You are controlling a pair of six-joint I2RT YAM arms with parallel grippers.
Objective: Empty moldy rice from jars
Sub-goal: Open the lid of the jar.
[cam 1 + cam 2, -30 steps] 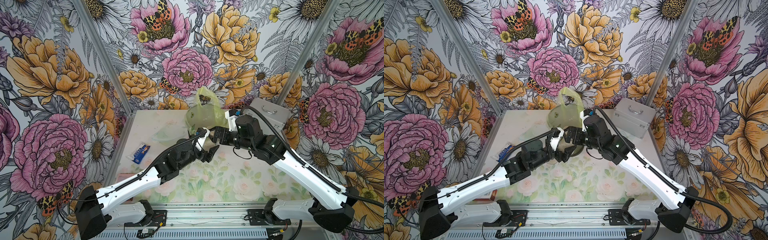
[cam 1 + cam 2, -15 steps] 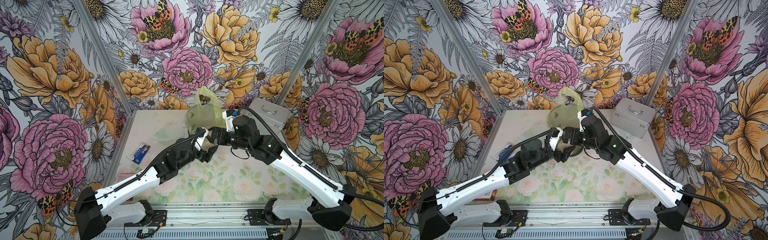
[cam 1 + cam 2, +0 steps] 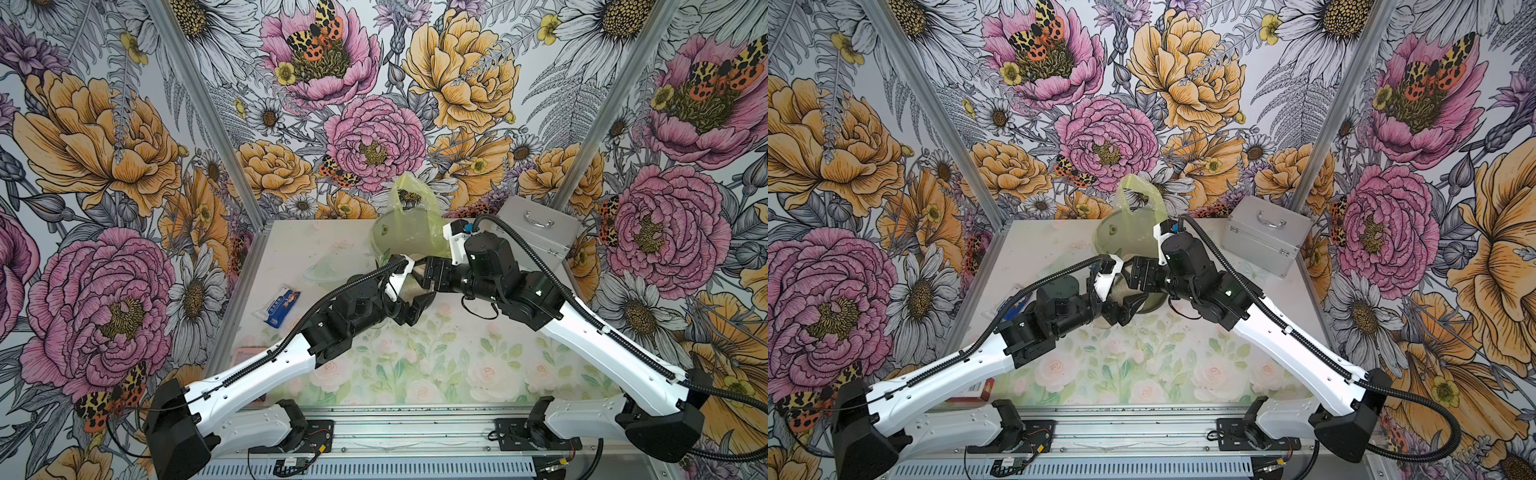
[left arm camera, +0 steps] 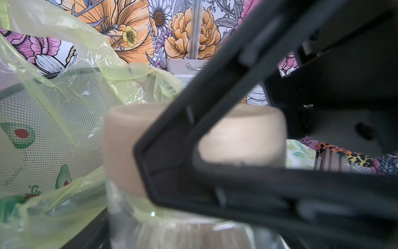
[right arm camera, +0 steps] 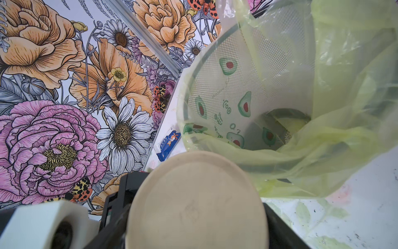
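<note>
A small clear glass jar with a beige lid hangs above the table, in front of the mesh bin. My left gripper is shut on its glass body. My right gripper is shut on the lid, one black finger on each side of it. Pale moldy rice shows faintly through the glass. In the left wrist view the right gripper's black fingers cross in front of the lid.
The pale mesh bin lined with a yellow-green bag stands just behind the jar. A clear plastic bowl and a blue packet lie to the left. A silver case sits at the back right.
My right gripper has moved a little left onto the jar's top and shut on the lid. The left arm has held the jar in place.
</note>
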